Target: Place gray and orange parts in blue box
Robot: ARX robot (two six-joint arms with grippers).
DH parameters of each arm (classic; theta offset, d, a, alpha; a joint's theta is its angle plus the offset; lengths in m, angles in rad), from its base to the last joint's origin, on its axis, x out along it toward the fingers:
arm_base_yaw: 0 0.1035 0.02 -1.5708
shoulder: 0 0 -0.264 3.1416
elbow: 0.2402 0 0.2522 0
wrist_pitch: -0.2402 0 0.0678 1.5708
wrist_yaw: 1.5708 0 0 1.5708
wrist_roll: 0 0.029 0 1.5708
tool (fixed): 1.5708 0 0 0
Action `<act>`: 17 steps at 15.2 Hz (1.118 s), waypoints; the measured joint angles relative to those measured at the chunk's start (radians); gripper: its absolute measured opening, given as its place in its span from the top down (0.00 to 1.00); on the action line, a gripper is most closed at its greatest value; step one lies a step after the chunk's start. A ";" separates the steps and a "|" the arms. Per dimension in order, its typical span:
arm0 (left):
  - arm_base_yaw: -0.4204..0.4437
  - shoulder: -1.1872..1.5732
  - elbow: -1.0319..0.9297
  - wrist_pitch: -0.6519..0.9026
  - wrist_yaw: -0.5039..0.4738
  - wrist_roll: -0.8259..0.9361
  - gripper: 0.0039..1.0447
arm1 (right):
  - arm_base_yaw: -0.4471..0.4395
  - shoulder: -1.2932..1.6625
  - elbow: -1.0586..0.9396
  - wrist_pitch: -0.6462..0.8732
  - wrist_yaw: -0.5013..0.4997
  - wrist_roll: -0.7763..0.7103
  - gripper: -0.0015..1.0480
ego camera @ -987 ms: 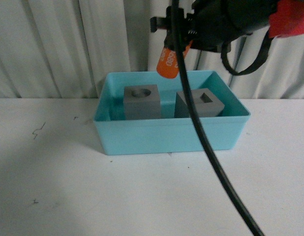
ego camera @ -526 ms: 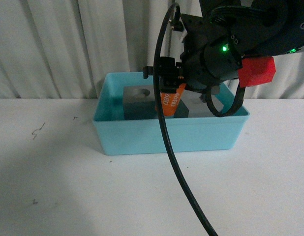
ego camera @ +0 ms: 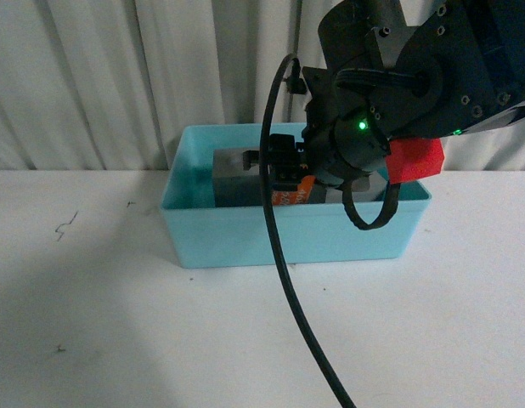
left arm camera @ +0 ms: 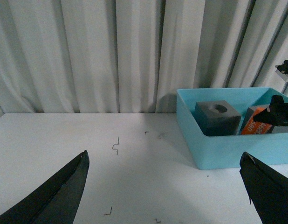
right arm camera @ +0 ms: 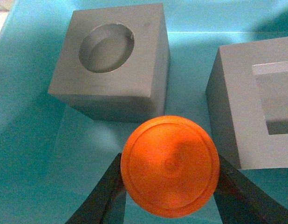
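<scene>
My right gripper (ego camera: 290,189) is shut on the orange cylinder (ego camera: 292,197) and holds it low inside the blue box (ego camera: 237,234), between the two gray cubes. In the right wrist view the cylinder's round end (right arm camera: 169,166) fills the space between the jaws, with the round-hole cube (right arm camera: 113,60) and the square-hole cube (right arm camera: 256,102) on the box floor beyond it. The left wrist view shows the box (left arm camera: 214,151), the round-hole cube (left arm camera: 217,116) and the cylinder (left arm camera: 255,122). My left gripper (left arm camera: 167,186) is open and empty over the white table.
The white table (ego camera: 118,323) carries small dark marks (ego camera: 67,225). Pale curtains (ego camera: 118,76) hang behind the box. The right arm's black cable (ego camera: 284,289) hangs in front of the box.
My right gripper has come down with the orange cylinder from above the box's back rim into the box, between the two cubes.
</scene>
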State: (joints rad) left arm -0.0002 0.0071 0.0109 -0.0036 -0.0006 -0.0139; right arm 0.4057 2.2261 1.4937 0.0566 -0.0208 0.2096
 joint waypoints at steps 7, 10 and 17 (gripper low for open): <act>0.000 0.000 0.000 0.000 0.000 0.000 0.06 | 0.014 0.019 0.017 0.000 0.032 0.000 0.56; 0.000 0.000 0.000 0.000 0.000 0.000 0.06 | 0.019 0.019 0.016 0.019 0.050 -0.008 0.32; 0.000 0.000 0.000 0.000 0.000 0.000 0.06 | -0.083 -0.604 -0.386 0.215 0.078 -0.026 0.06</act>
State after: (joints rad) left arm -0.0002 0.0071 0.0109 -0.0036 -0.0006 -0.0139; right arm 0.3225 1.6218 1.1080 0.2718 0.0574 0.1837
